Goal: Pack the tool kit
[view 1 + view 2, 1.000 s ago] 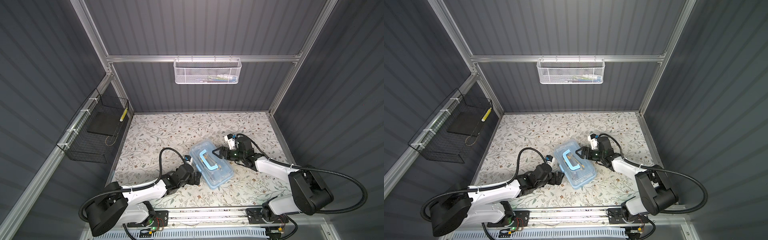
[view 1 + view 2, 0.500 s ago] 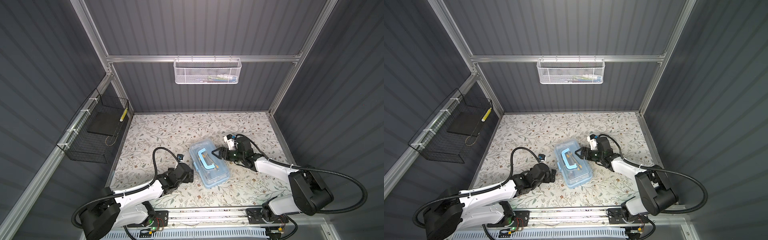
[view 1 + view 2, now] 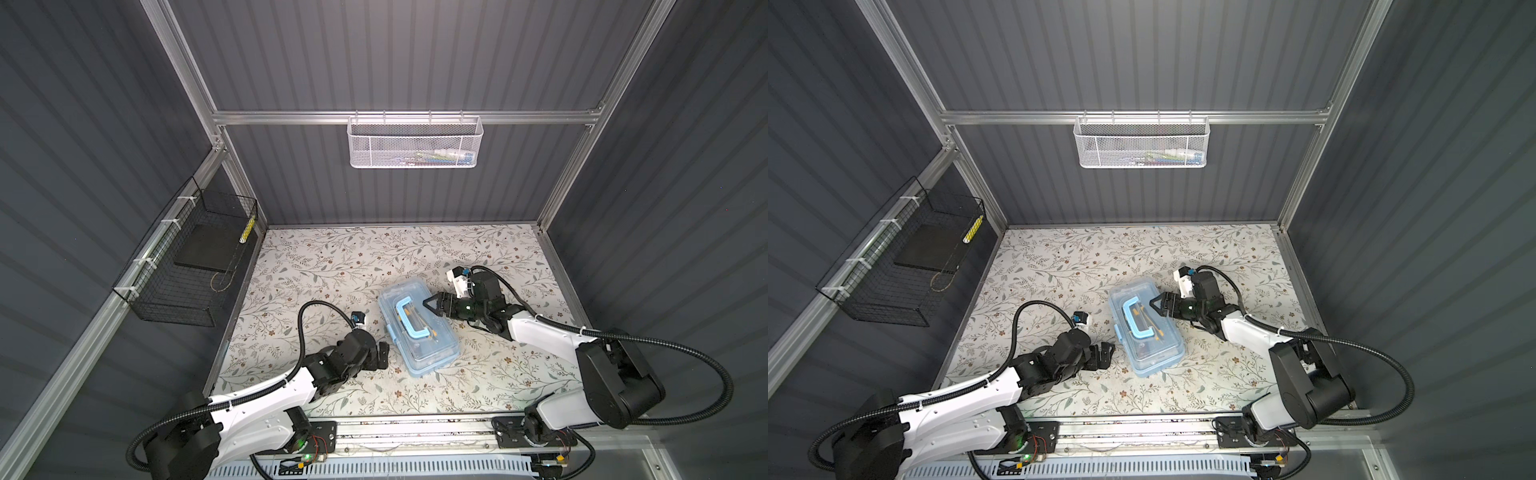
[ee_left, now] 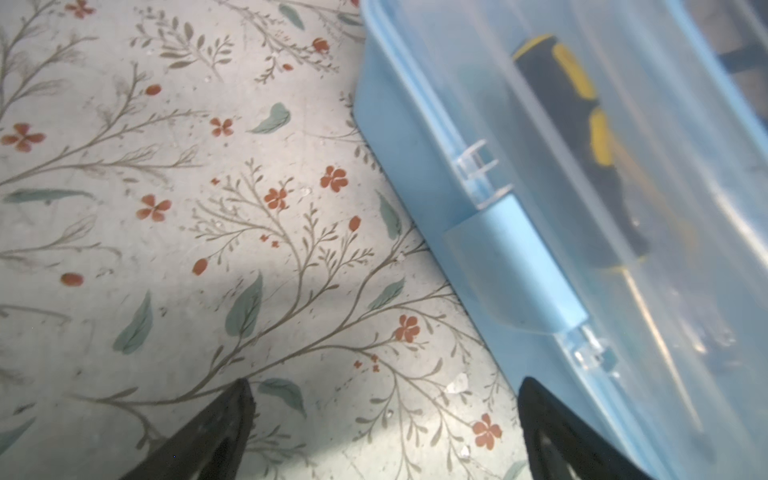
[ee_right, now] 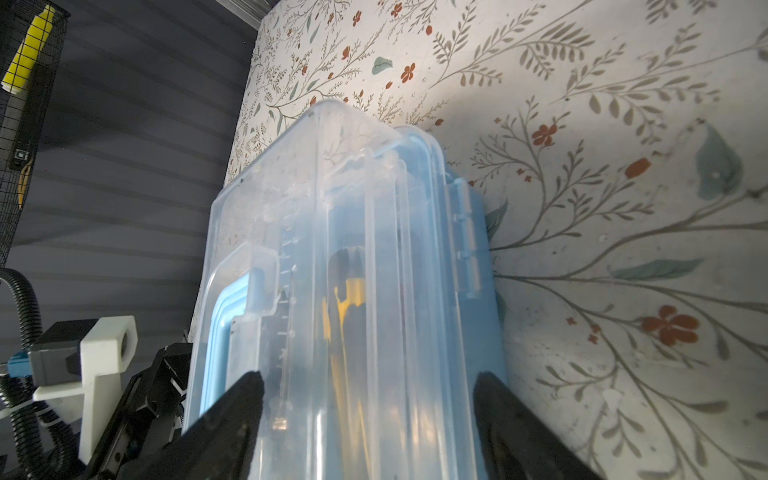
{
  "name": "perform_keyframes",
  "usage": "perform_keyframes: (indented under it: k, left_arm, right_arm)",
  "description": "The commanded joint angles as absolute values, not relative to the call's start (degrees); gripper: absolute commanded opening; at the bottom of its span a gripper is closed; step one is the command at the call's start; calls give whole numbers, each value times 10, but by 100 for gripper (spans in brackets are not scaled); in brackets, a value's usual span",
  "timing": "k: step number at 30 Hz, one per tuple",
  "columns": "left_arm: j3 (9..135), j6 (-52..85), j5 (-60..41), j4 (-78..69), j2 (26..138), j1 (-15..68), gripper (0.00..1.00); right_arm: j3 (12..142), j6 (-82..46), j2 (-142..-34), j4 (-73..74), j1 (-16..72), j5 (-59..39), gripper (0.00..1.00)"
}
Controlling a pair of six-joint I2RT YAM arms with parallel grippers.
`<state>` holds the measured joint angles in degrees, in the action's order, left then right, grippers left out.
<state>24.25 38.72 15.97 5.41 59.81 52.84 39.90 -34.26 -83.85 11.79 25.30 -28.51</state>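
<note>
The tool kit (image 3: 432, 345) (image 3: 1156, 351), a light-blue box with a clear lid and a pale-blue handle (image 3: 405, 318), lies shut on the floral table, with black-and-yellow tools inside (image 4: 582, 104). My left gripper (image 3: 384, 355) (image 4: 384, 386) is open and low on the table beside the latch (image 4: 515, 270), and one of its fingertips (image 4: 530, 390) is close to the box wall. My right gripper (image 3: 428, 303) (image 5: 368, 382) is open wide at the hinge side (image 5: 465, 249). One finger is over the lid edge and the other by the base. I cannot tell whether they touch the box.
A white mesh basket (image 3: 415, 143) with small items hangs on the back rail. A black wire basket (image 3: 195, 257) on the left wall holds a dark pad and a yellow-marked tool. Bare floral table (image 3: 374, 257) lies behind the box. The arm bases sit along the front rail.
The left gripper drew back from the box, then came forward beside it again. The box's near end swung slightly left. The right gripper stayed at the hinge side.
</note>
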Motion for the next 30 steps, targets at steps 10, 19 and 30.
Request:
perform_keyframes:
  k: [10,19,30]
  left_arm:
    - [264,342,133,-9,648,530,100]
    - [288,322,208,-9,675,530,100]
    - [273,425,300,106,647,528,100]
  right_arm:
    - [393,-338,-858,86,262,-272,80]
    - [386,-343,-863,97,264,-274,80]
    - [380,-340,-854,97,265,-265,80]
